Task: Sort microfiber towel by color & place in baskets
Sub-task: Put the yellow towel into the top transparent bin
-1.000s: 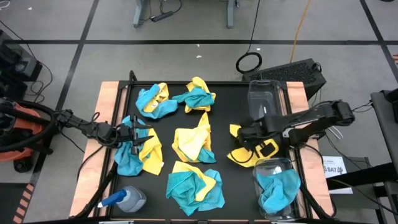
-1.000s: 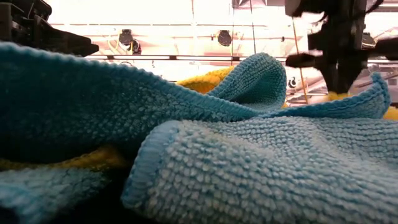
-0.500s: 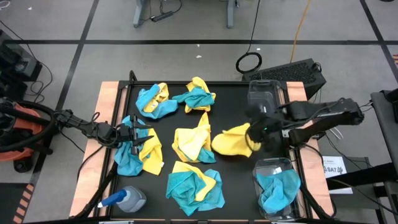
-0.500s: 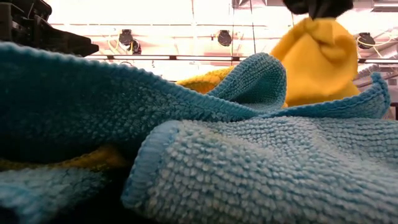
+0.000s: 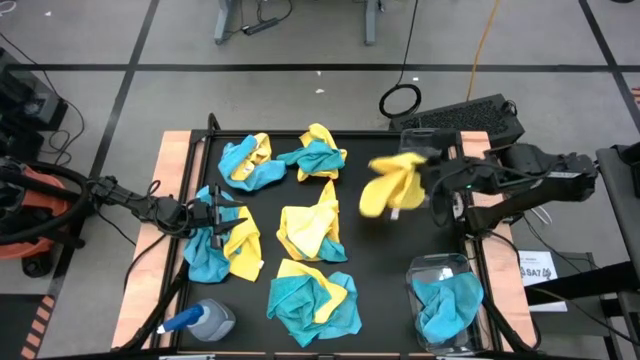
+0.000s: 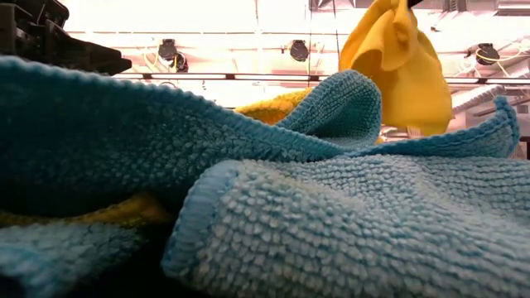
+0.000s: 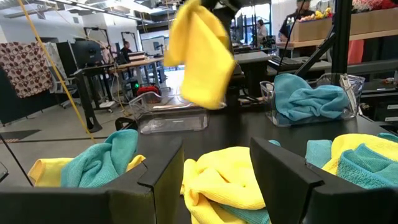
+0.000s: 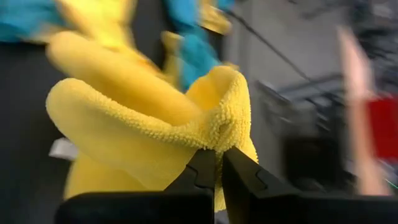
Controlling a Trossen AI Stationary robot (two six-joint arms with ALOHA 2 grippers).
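Observation:
A yellow microfiber towel (image 5: 388, 186) hangs in the air over the table's right half, and my right gripper (image 5: 427, 178) is shut on it. It also shows as the yellow towel (image 7: 198, 53) and the yellow towel (image 6: 397, 62). Several mixed yellow and teal towel piles (image 5: 310, 230) lie on the black table top. The far clear basket (image 5: 425, 150) holds no towel that I can see. The near basket (image 5: 446, 300) holds teal towels. My left gripper (image 7: 214, 180) stands open and level above a pile (image 5: 222, 245) at the table's left. My right gripper pinches a bunched fold of the yellow towel (image 8: 219, 134) between its two fingertips (image 8: 202, 174). The fingers slant downward toward the table's left. The towel is lifted clear of the table and hangs slack below and beyond the fingers.
A blue-capped spray bottle (image 5: 200, 320) lies at the near left corner. A large black box (image 5: 470, 115) sits on the floor beyond the far right edge. The low view is mostly filled by a teal towel (image 6: 331, 215) right in front of the camera.
My right gripper has risen, moved toward the table's far edge and turned, staying shut on the yellow towel. The towel lay crumpled on the table beside the near basket. Now it is lifted clear and hangs beside the far basket.

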